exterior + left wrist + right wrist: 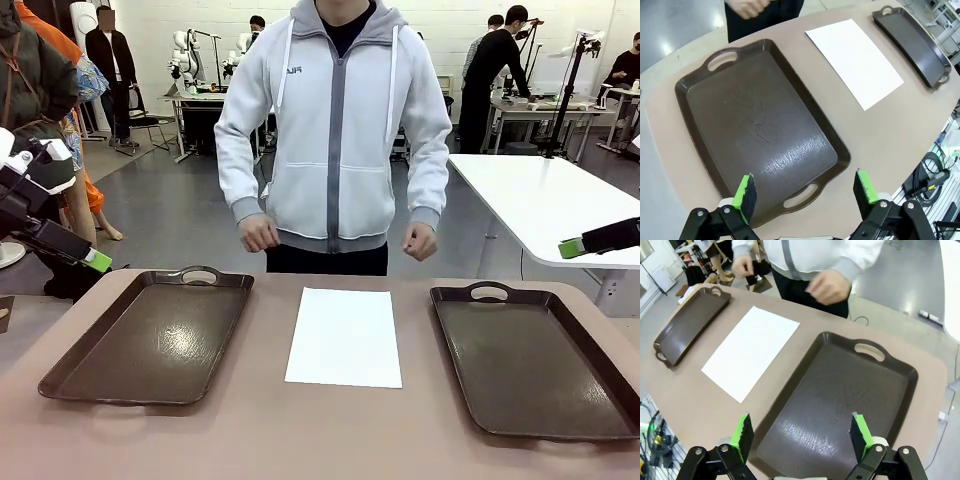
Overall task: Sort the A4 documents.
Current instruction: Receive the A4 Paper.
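I've got my left claw (805,187) spread wide and empty, hovering over the near handle end of the left tray (755,125). The A4 documents (344,336) lie flat on the surface (300,430) just to the right of that tray, clear of its rim. Past the paper from that tray sits the right tray (535,365), my right claw (802,432) above it, released, nothing gripped. The person (340,130) stands across the far edge, hands loosely curled.

Bright, perhaps overhead light; glare on tray (795,155) (wrist-view edges bulge).
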Robot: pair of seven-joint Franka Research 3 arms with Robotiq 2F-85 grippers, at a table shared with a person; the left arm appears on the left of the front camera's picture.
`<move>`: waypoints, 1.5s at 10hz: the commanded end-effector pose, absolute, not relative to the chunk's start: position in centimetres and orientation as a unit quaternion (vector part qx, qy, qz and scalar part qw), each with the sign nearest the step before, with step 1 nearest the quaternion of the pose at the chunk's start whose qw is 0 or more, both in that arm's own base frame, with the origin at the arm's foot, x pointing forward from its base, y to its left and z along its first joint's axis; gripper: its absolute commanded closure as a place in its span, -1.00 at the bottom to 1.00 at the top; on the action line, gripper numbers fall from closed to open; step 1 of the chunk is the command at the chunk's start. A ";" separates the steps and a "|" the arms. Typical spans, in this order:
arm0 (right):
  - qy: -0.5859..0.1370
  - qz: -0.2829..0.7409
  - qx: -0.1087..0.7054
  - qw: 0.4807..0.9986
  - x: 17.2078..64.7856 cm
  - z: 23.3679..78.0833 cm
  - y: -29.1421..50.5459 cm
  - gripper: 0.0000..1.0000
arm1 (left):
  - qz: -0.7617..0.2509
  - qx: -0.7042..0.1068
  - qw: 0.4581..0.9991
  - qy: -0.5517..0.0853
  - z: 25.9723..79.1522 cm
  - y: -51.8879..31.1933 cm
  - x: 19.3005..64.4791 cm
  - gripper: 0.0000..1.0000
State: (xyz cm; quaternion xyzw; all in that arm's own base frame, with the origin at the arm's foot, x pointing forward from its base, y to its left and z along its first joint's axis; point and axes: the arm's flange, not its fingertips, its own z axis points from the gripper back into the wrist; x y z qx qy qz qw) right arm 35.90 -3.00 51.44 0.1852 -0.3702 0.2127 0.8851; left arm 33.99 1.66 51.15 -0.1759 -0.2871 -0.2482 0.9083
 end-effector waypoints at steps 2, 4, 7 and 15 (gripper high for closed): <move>-0.371 0.223 0.190 0.881 34.2 49.5 -2.8 -1.00 | -0.275 -0.205 0.890 -0.299 51.2 1.6 33.3 -1.00; -0.367 0.221 0.193 0.883 34.3 49.4 -2.7 -1.00 | -0.261 -0.198 0.901 -0.286 51.2 1.2 33.4 -1.00; -0.370 0.213 0.184 0.886 35.9 51.4 -3.2 -1.00 | -0.261 -0.189 0.899 -0.296 51.7 1.4 33.6 -1.00; -0.370 0.213 0.184 0.886 35.9 51.4 -3.2 -1.00 | -0.261 -0.189 0.899 -0.296 51.7 1.4 33.6 -1.00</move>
